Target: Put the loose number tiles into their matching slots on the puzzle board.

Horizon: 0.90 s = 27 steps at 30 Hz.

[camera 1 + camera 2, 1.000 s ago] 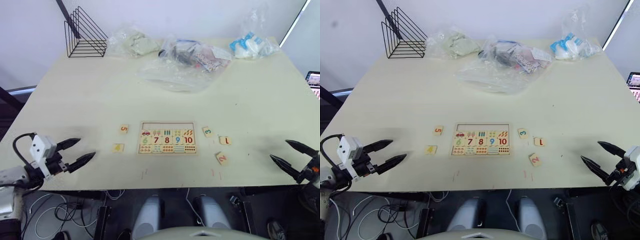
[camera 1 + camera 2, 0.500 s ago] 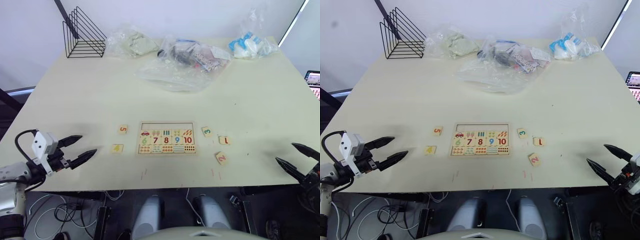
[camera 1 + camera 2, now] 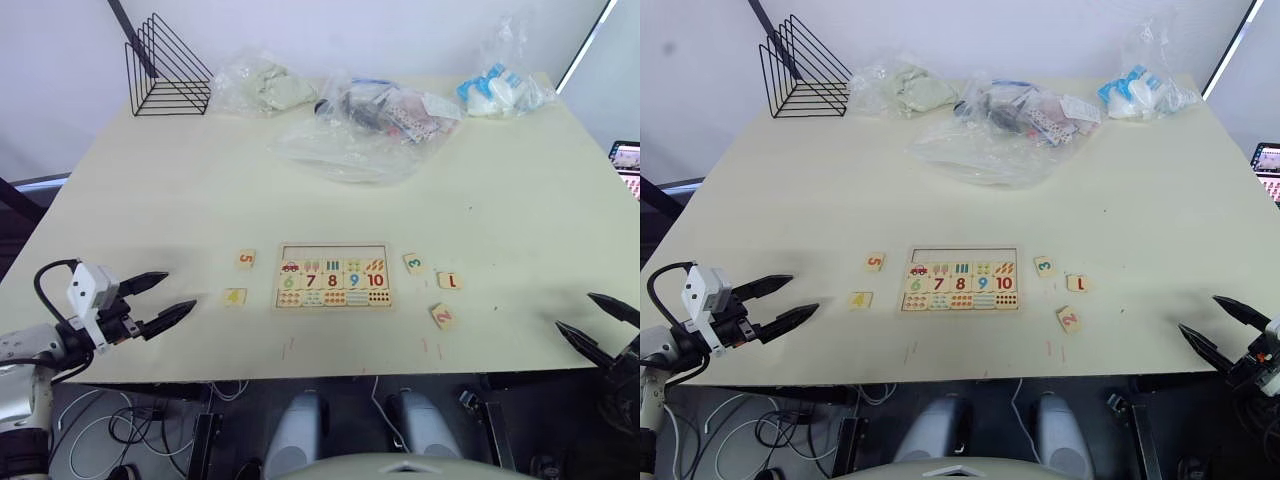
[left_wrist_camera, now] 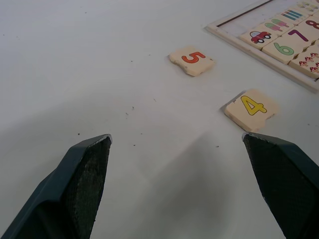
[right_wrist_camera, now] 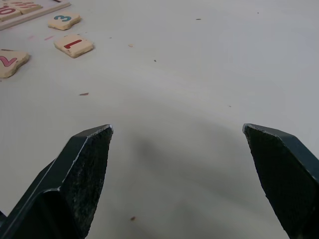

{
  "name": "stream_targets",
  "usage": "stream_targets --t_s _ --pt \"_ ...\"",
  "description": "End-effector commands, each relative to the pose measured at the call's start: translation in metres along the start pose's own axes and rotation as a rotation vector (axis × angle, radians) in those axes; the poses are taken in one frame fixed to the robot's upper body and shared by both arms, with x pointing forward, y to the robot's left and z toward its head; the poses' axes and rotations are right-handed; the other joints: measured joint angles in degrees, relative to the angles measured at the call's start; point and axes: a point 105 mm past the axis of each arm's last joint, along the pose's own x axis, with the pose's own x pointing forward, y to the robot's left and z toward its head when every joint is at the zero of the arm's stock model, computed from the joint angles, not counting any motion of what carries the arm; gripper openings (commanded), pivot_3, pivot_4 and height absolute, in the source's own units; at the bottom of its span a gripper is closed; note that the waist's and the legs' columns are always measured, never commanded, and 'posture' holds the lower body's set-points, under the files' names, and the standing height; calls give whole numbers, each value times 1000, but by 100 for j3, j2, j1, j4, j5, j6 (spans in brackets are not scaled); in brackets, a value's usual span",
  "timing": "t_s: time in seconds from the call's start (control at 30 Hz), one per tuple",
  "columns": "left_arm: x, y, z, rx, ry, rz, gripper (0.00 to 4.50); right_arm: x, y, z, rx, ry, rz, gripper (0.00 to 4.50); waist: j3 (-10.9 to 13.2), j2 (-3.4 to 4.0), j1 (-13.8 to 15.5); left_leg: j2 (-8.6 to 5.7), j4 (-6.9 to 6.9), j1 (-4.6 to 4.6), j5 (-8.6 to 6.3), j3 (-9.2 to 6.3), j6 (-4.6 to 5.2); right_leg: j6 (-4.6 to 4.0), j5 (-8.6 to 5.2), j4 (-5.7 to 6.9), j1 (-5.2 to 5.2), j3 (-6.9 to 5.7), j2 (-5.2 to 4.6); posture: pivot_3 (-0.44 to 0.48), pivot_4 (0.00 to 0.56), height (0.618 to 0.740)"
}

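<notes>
The puzzle board [image 3: 333, 276] lies near the front middle of the worktop [image 3: 200, 190], its top strip of slots [image 3: 333, 249] bare. Tile 5 [image 3: 246, 258] and tile 4 [image 3: 235, 296] lie to its left; tile 3 [image 3: 414, 263], tile 1 [image 3: 450, 281] and tile 2 [image 3: 443, 316] to its right. The left pincer [image 3: 160, 298] hovers spread wide, empty. The right pincer [image 3: 598, 326], partly cut off at the frame edge, also gapes empty. The bagged items at the back are probably toys.
</notes>
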Motion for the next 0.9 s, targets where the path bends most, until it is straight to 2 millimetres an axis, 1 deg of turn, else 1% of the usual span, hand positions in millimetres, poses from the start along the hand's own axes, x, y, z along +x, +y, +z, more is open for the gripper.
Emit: stream_targets --t_s 0.03,0.13,0.27,0.4,0.53,0.6,0.7,0.8,0.9 --pt "-2 -1 17 47 -40 -19 4500 -2 -2 7 -36 -23 10 4385 0 0 0 0 0 0 0 0 0 0 0 0 0 0 0 0 150 740" --pt "3 0 19 77 -25 -31 4500 1 2 5 -51 -13 53 4385 0 0 2 0 0 0 0 -1 0 0 0 0 0 0 0 0 150 740" --pt "8 0 31 104 -42 -67 4500 8 4 9 -59 -27 84 4385 0 0 0 -1 0 13 0 0 0 0 0 -1 14 0 0 0 150 740" --pt "13 -9 48 134 -79 -155 4500 20 7 17 -76 -54 111 4385 1 1 -4 -1 -3 18 0 0 0 0 0 -2 19 -1 2 0 150 740" --pt "17 -13 62 176 -104 -217 4500 33 17 25 -81 -83 131 4385 3 4 -1 0 -3 19 0 -1 0 0 0 -3 22 -1 1 0 150 740" --pt "20 -17 69 192 -124 -254 4500 41 20 33 -68 -114 101 4385 4 5 1 0 -3 21 0 -2 0 0 0 -4 25 -2 1 0 150 740" --pt "19 -26 73 221 -144 -339 4500 55 28 44 -42 -124 52 4385 4 6 1 -1 -3 20 0 -3 0 0 0 -3 25 -1 1 0 150 740" --pt "17 -29 75 254 -155 -383 4500 64 37 51 -26 -123 20 4385 5 8 2 -1 -5 20 0 -5 0 0 -1 -5 25 -2 2 0 150 740" --pt "13 -30 74 262 -166 -430 4500 77 45 56 -23 -102 -52 4385 5 8 1 -1 -5 20 0 -4 0 0 -1 -6 25 -2 2 0 150 740"
